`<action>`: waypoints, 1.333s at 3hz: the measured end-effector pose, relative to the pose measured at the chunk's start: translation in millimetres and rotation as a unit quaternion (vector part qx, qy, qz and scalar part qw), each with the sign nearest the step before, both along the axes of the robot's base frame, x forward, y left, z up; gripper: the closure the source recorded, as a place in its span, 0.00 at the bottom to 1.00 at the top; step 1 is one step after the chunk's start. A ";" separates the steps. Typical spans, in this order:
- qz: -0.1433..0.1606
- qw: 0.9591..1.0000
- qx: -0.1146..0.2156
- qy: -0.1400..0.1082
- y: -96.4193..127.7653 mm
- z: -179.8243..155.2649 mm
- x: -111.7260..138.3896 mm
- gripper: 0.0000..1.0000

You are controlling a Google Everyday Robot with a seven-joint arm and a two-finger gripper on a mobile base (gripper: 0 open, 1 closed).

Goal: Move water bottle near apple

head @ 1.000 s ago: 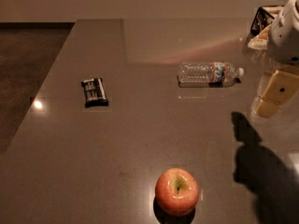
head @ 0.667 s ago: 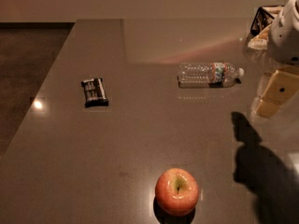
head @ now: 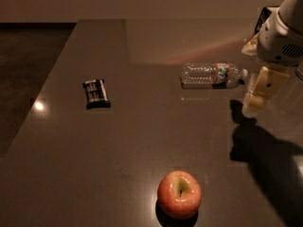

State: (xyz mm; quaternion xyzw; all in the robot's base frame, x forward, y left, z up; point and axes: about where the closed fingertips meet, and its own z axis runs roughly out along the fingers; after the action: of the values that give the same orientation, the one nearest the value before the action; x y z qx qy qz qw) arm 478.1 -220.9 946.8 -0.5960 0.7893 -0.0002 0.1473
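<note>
The water bottle (head: pixel 212 74) lies on its side on the dark table (head: pixel 142 141), at the far right, with its white cap pointing right. The apple (head: pixel 179 194) stands near the front edge, well in front of the bottle. My gripper (head: pixel 259 94) hangs at the right edge of the view, just right of the bottle's cap and slightly nearer the camera, above the table. It holds nothing that I can see.
A dark rectangular snack bar (head: pixel 96 92) lies on the left part of the table. The table's left edge runs diagonally past a bright light reflection (head: pixel 39 106). The arm's shadow (head: pixel 270 155) falls on the table at the right.
My gripper has shifted a little to the left, closer to the bottle's cap. The bottle, apple and snack bar have not moved.
</note>
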 end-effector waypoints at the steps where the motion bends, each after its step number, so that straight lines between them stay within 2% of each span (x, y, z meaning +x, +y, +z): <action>1: 0.001 1.000 -0.011 0.010 -7.4 -21.0 28.8 0.00; 2: -0.013 1.000 -0.018 0.006 -20.7 -35.6 62.2 0.00; 3: -0.013 1.000 -0.018 0.017 -22.0 -57.8 102.1 0.00; 4: -0.008 0.999 -0.011 0.029 -14.0 -72.7 122.9 0.00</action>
State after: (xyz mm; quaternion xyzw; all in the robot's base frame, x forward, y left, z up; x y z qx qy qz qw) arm 601.1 -234.9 874.2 -0.5913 0.7978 0.0074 0.1176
